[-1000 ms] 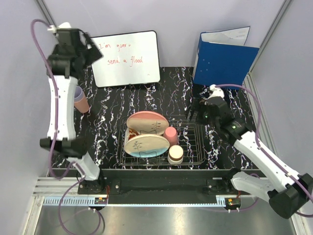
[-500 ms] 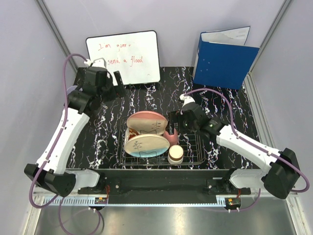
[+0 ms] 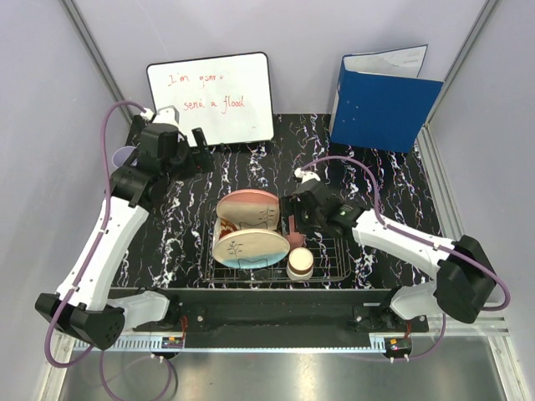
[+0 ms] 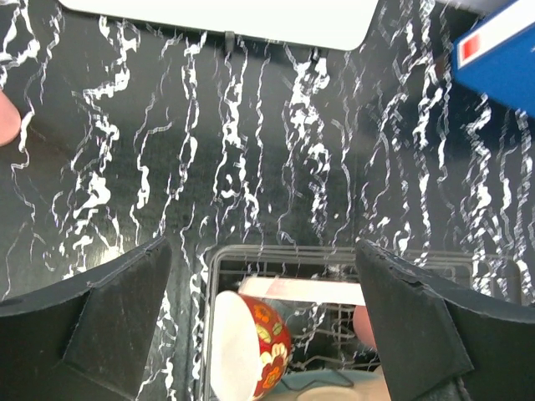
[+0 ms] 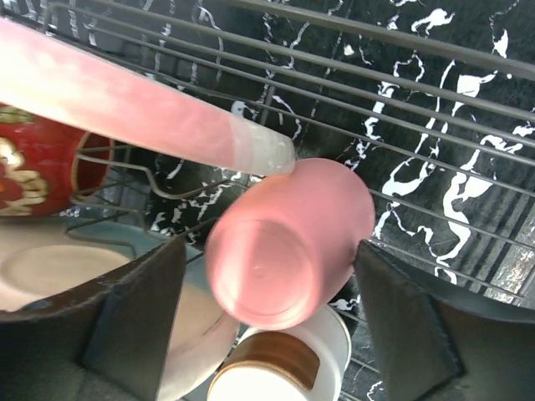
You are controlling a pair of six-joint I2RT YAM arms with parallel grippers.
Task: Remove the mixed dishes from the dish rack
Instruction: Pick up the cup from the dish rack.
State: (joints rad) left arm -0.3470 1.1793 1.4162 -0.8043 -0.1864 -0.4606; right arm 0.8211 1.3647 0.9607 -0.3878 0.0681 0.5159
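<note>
The right end effector (image 5: 272,276) is open wide, with one black finger on each side of the upside-down round pink tumbler (image 5: 288,242). I cannot tell if the fingers touch it. The tumbler stands near the middle of the low black wire dish rack (image 3: 330,251). A small cream-and-brown bowl (image 3: 300,264) sits just beside the tumbler at 6 o'clock. A round cream-and-light-blue plate with a twig drawing (image 3: 249,249) leans at 9 o'clock of the tumbler. A second, cream-pink plate (image 3: 248,207) leans at 10 o'clock. A red flowered bowl (image 4: 255,347) lies on its side near the plates.

The left end effector (image 4: 261,276) is open and holds nothing. It hangs above the black marbled desk (image 3: 251,167), at 11 o'clock of the rack.
</note>
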